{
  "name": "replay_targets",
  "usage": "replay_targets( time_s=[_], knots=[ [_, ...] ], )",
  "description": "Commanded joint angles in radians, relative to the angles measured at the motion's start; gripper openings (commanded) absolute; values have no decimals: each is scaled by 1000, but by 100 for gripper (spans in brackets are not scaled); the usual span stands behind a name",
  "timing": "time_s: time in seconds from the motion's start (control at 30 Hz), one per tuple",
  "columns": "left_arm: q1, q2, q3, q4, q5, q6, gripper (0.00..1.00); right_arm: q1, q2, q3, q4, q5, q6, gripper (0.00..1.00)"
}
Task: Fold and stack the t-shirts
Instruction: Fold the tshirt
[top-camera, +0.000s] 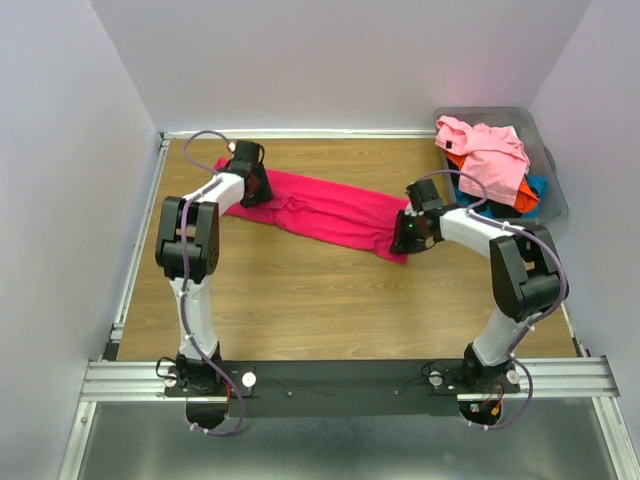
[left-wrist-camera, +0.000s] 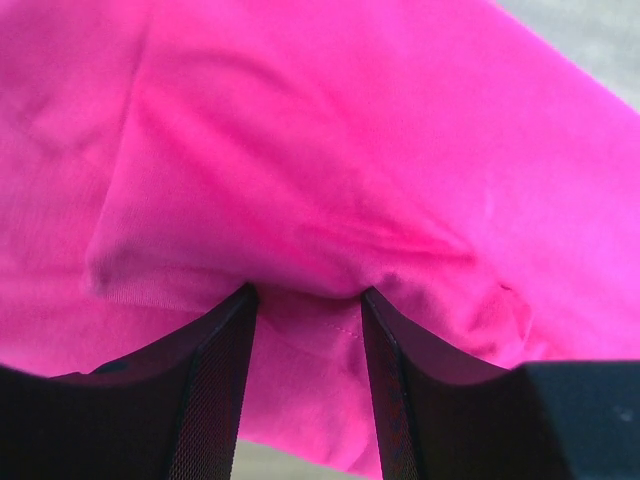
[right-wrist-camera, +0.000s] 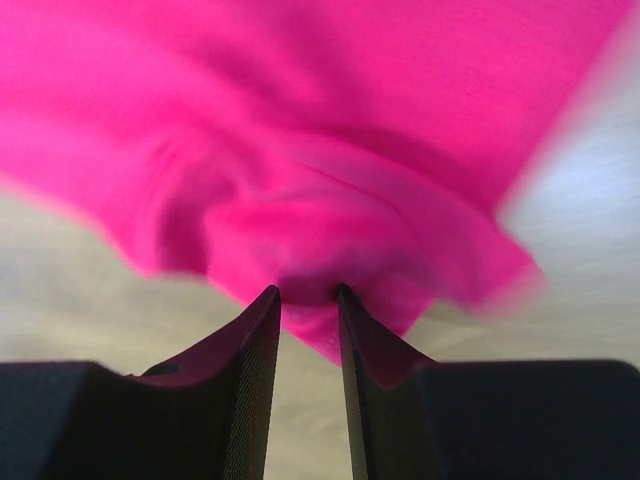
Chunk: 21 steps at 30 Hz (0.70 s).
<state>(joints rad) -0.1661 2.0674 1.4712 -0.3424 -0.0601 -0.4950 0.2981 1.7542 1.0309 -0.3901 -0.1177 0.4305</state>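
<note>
A crimson-magenta t-shirt (top-camera: 320, 210) lies stretched in a long band across the back of the wooden table. My left gripper (top-camera: 252, 185) is at its far left end. In the left wrist view the left gripper (left-wrist-camera: 305, 292) has a thick bunch of the magenta cloth (left-wrist-camera: 320, 180) between its fingers. My right gripper (top-camera: 405, 235) is at the shirt's near right end, and in its wrist view the right gripper (right-wrist-camera: 308, 292) pinches a fold of the shirt (right-wrist-camera: 330, 150) at its tips, with creases fanning out from there.
A grey plastic bin (top-camera: 555, 190) stands at the back right corner. It holds a light pink t-shirt (top-camera: 490, 150) on top, with orange (top-camera: 522, 200) and blue (top-camera: 538, 185) cloth beneath. Walls close in on the table's left, back and right.
</note>
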Motion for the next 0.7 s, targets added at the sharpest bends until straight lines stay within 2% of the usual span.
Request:
replay_targets(
  time_s=[0.0, 0.1, 0.2, 0.3, 0.4, 0.5, 0.67],
  knots=[
    [-9, 143, 191, -99, -29, 73, 55, 181, 27, -78, -205, -129, 22, 38],
    [-15, 230, 343, -150, -53, 79, 55, 330, 28, -48, -254, -168, 11, 39],
    [-13, 310, 470, -185, -58, 90, 56, 416, 40, -3, -277, -217, -4, 40],
    [-15, 356, 550, -196, -64, 147, 56, 449, 42, 55, -323, -209, -39, 41],
    [-13, 340, 557, -184, -44, 187, 59, 452, 27, 124, -384, -171, -85, 44],
    [-15, 272, 525, -199, 20, 156, 59, 452, -2, 217, -470, -102, -147, 44],
    [-24, 62, 385, -153, 16, 104, 75, 450, -9, 350, -555, 27, -219, 48]
  ],
)
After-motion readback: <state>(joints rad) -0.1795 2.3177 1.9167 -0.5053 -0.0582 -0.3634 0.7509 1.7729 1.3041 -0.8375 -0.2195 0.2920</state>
